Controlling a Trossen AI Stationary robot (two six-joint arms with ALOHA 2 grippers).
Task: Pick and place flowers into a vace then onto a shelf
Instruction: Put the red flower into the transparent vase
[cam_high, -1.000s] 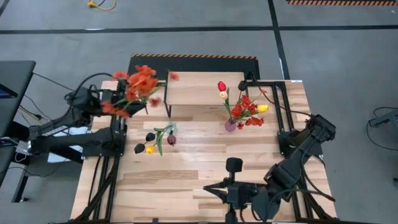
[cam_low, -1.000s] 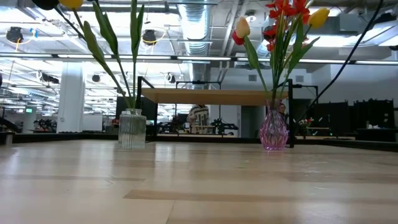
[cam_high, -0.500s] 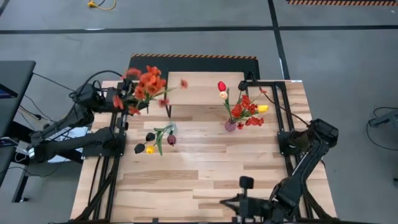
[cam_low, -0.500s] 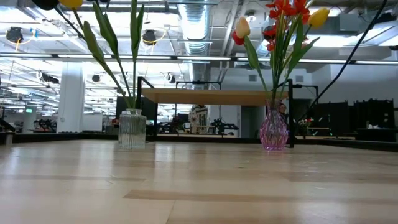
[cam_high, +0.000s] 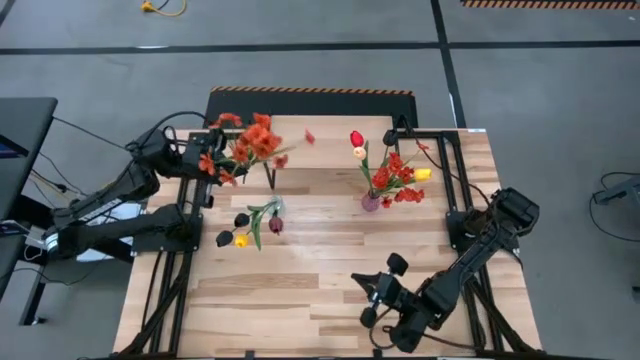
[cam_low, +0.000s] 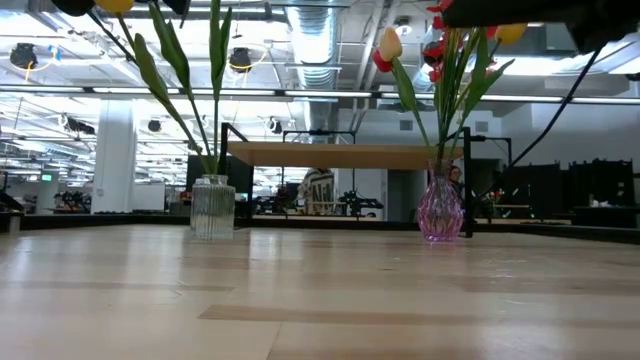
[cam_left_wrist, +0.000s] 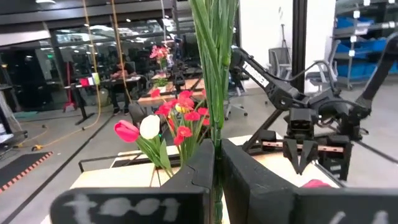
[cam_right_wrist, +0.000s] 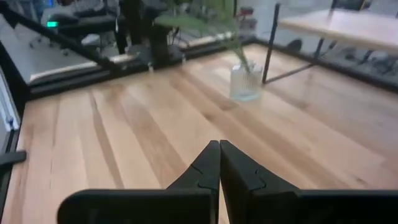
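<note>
My left gripper (cam_high: 207, 163) is shut on a spray of red-orange flowers (cam_high: 250, 143), held over the table's far left beside the shelf (cam_high: 335, 150). The wood-topped shelf (cam_low: 340, 154) stands on black legs at the far edge. A pink vase (cam_high: 370, 202) in front of it holds red, cream and yellow flowers (cam_high: 392, 176). A clear ribbed vase (cam_low: 212, 207) holds dark and yellow tulips (cam_high: 243, 226). My right gripper (cam_high: 362, 284) is shut and holds nothing, above the table's near middle. My left gripper pinches the spray's bundled green stems (cam_left_wrist: 215, 134) between its two fingers (cam_left_wrist: 200, 163). The fingers come level from the table's left. The blossoms stick out past the fingertips toward the shelf, and the spray is lifted clear of the table.
Black frame rails run along the table's left edge (cam_high: 165, 270) and right edge (cam_high: 470, 190). Bare wood (cam_high: 300, 280) lies between the two vases and the near edge. My right arm (cam_low: 545, 12) crosses the top of the low view above the pink vase.
My left gripper has carried the red-orange spray toward the table's right, closer to the shelf's left end. My right arm has come down toward the table and rolled its wrist; it now shows at the top of the low view.
</note>
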